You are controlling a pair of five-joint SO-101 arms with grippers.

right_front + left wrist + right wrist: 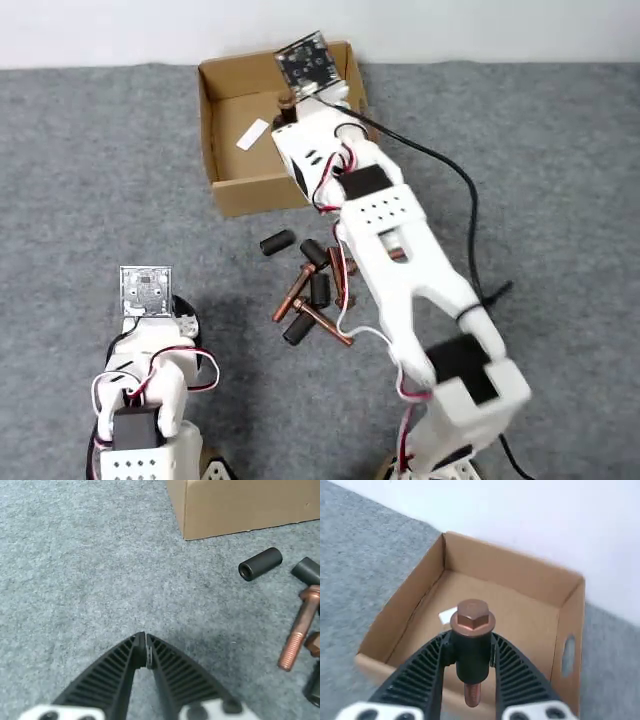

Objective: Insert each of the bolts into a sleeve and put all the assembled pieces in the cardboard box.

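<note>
The right gripper (470,644) clenches a black sleeve (469,664) over the cardboard box (520,575). A copper hex-headed bolt (472,619) runs through it, threads poking out.

Grey carpeted table (80,150) carries the cardboard box (250,195), loose bolts (293,292) and sleeves (277,243).

Copper bolts (296,291), black sleeves (277,243), brown cardboard box (222,120), grey carpet (100,180).

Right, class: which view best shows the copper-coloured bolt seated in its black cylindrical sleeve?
The right wrist view: bolt and sleeve close-up, clamped in the right gripper over the cardboard box. The high view gives a small brown glimpse; the left wrist view faces loose pieces.
</note>
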